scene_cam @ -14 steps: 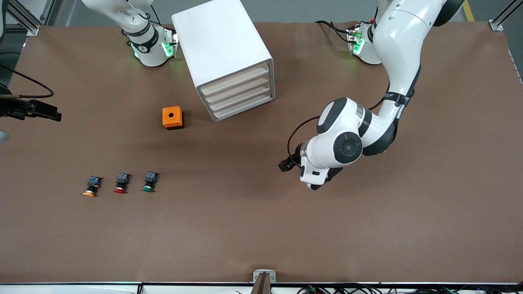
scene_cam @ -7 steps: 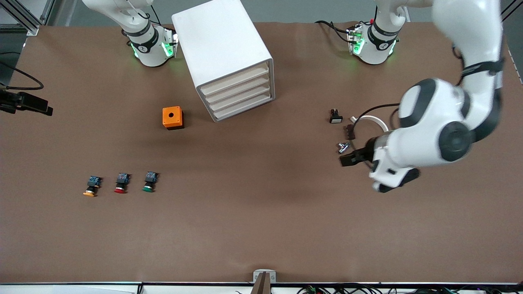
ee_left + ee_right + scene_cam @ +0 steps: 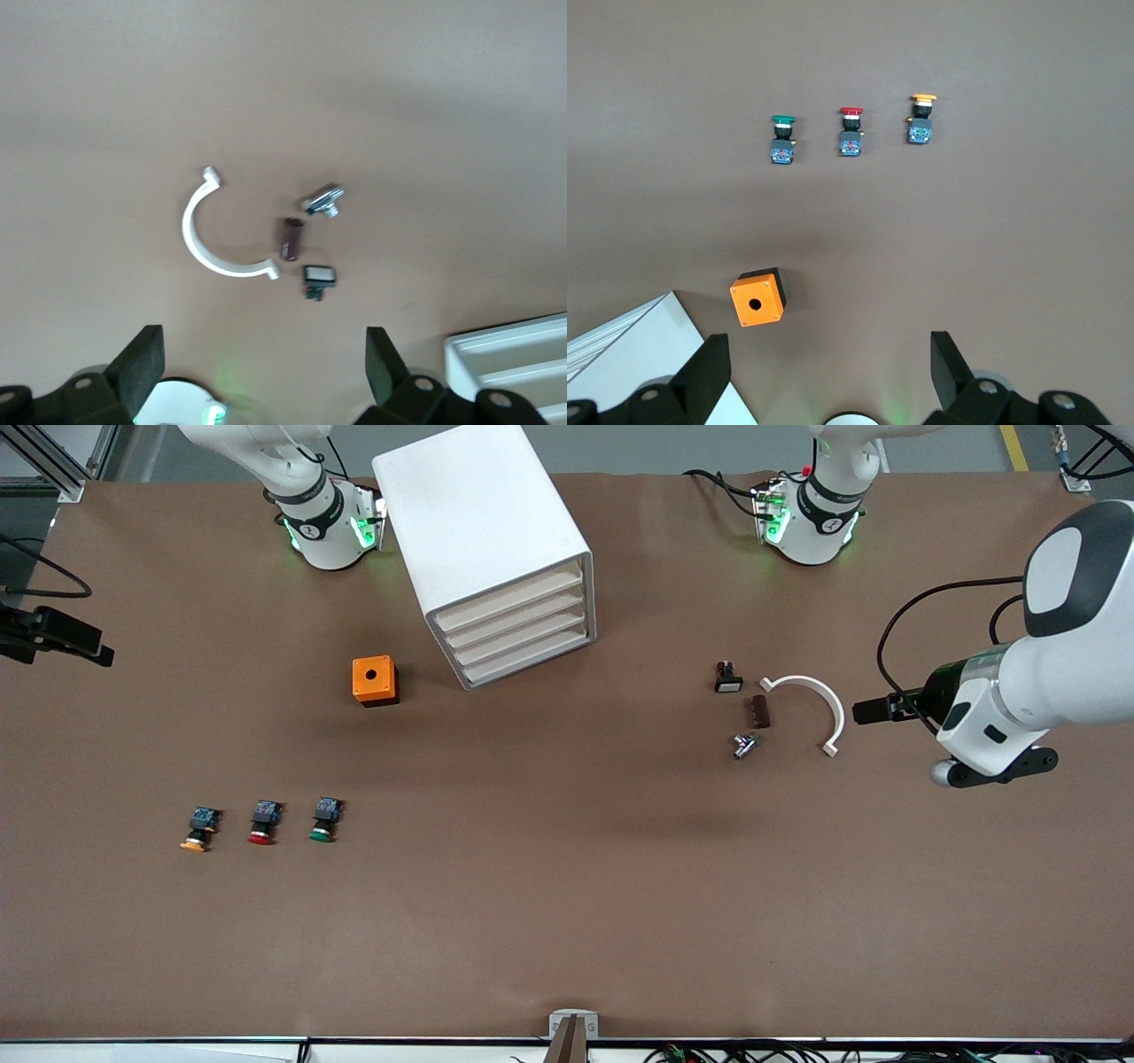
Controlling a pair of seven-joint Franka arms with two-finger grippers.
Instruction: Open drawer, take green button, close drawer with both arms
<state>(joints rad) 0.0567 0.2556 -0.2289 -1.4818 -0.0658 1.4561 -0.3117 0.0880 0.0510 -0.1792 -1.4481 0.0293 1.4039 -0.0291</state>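
The white cabinet (image 3: 483, 540) stands near the robots' bases with all four drawers (image 3: 518, 633) pushed in. The green-capped button (image 3: 322, 832) lies on the table, nearer the front camera, and the right wrist view also shows this button (image 3: 782, 133). My left gripper (image 3: 873, 710) hangs open and empty over the left arm's end of the table, beside a white curved clip (image 3: 819, 700). In its own view the left gripper (image 3: 264, 359) holds nothing. My right gripper (image 3: 828, 363) is open and empty too; it shows at the frame edge as the right gripper (image 3: 84, 642).
A red-capped button (image 3: 260, 835) and an orange-capped one (image 3: 195, 841) lie beside the green one. An orange box (image 3: 375, 680) with a hole sits by the cabinet. A small black part (image 3: 728, 680), a brown piece (image 3: 760, 711) and a metal piece (image 3: 745, 745) lie near the clip.
The left arm has swung from the table's middle out to its own end, uncovering the clip and small parts. The right gripper drifted slightly toward the table edge. Both stayed open.
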